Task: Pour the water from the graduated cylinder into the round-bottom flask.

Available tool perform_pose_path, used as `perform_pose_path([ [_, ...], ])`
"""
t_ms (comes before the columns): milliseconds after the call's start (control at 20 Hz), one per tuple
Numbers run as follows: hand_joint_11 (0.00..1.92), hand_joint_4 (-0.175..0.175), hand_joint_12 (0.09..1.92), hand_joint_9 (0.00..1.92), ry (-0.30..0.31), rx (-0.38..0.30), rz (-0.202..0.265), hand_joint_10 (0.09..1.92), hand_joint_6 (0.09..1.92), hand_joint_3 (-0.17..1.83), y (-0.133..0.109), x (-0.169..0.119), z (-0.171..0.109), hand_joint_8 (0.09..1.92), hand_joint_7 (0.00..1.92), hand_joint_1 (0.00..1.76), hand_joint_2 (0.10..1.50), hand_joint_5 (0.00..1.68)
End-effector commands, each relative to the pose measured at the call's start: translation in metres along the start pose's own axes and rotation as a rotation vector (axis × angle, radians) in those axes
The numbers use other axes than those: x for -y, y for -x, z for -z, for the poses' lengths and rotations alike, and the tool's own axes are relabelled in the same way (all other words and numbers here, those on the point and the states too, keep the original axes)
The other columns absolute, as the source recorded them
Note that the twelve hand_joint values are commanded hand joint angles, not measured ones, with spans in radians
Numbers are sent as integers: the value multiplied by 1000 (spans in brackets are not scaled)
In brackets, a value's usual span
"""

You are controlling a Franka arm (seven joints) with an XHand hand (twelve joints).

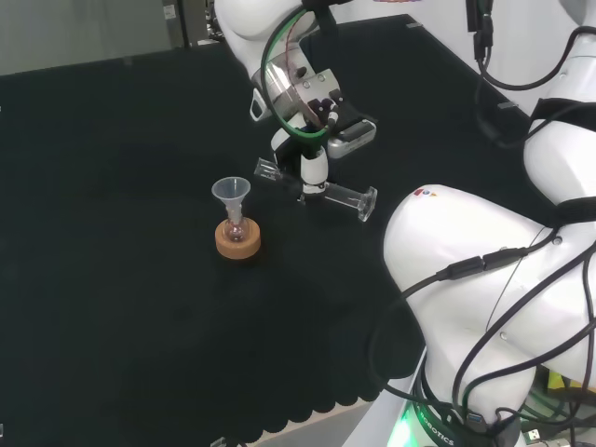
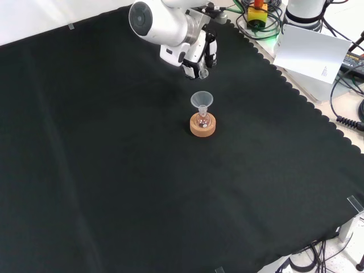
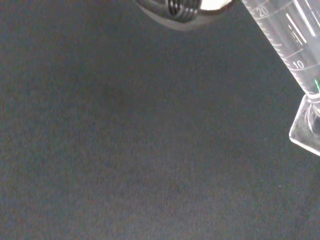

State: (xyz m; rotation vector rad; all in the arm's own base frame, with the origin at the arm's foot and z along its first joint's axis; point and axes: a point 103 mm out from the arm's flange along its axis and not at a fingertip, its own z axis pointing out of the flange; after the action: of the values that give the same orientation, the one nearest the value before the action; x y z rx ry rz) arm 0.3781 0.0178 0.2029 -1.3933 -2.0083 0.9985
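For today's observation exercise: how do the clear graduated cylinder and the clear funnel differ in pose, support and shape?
The clear graduated cylinder lies nearly level above the cloth; the clear funnel stands upright. The cylinder is held in the black and white robot hand; the funnel sits in the small round-bottom flask on a cork ring stand. The cylinder is a long tube with a flat foot; the funnel is a short cone. Both are transparent.
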Motion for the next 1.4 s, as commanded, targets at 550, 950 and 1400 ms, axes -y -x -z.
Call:
perform_pose_path([
  [550, 1126, -175, 859, 1162, -121, 57, -44, 832, 983, -1, -13, -9, 12, 1072, 879, 1385, 1085, 976],
  [950, 1128, -175, 856, 1162, -146, 81, -59, 831, 983, 0, -17, -8, 19, 1072, 879, 1385, 1085, 977],
  [1400, 1130, -175, 853, 1162, -197, 96, -97, 831, 983, 0, -20, -8, 25, 1072, 879, 1385, 1085, 977],
])
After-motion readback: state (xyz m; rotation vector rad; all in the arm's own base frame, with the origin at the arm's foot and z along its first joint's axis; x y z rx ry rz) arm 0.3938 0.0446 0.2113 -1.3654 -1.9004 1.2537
